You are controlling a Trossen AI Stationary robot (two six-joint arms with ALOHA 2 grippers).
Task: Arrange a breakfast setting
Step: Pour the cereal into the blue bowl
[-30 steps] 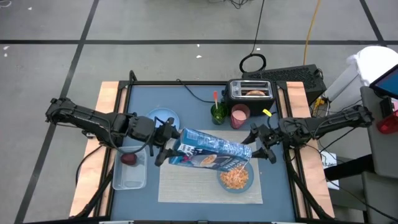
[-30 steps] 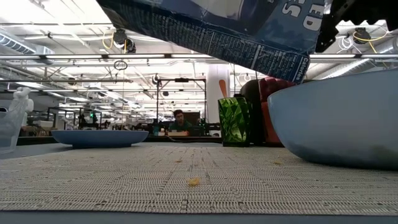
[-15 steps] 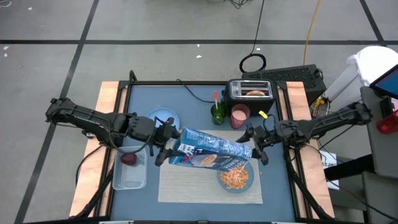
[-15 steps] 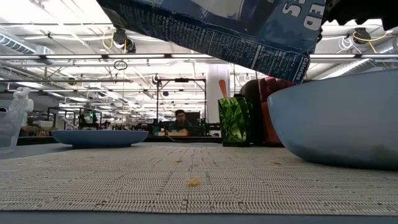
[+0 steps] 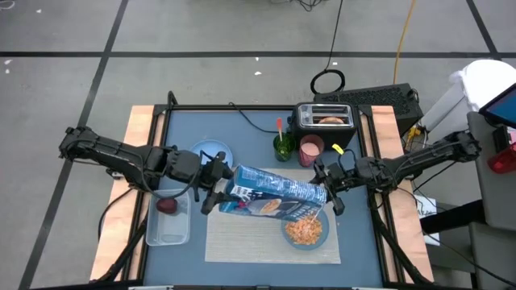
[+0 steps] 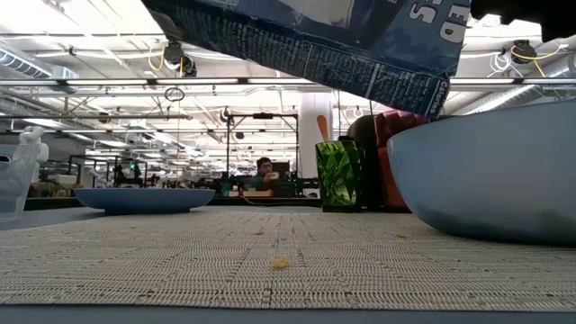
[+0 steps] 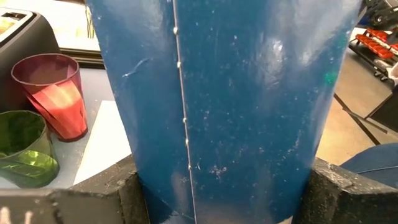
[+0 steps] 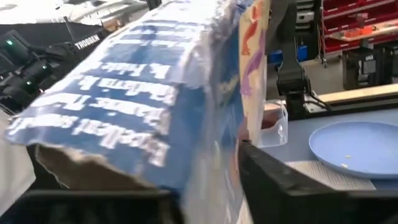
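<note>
Your left gripper (image 5: 211, 184) clamps the tilted cereal box (image 5: 274, 194) over the bowl (image 5: 305, 230) to pour; your right gripper (image 5: 324, 182) brackets its mouth—grip unclear.

Looking straight down overhead; level along the placemat (image 6: 270, 261); 2 wrist views pressing close, sharing the blue cereal box (image 7: 230, 93).

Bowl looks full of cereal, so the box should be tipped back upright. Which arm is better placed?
Left. The left gripper clamps the cereal box at its base; the right gripper only meets its open end over the bowl.
</note>
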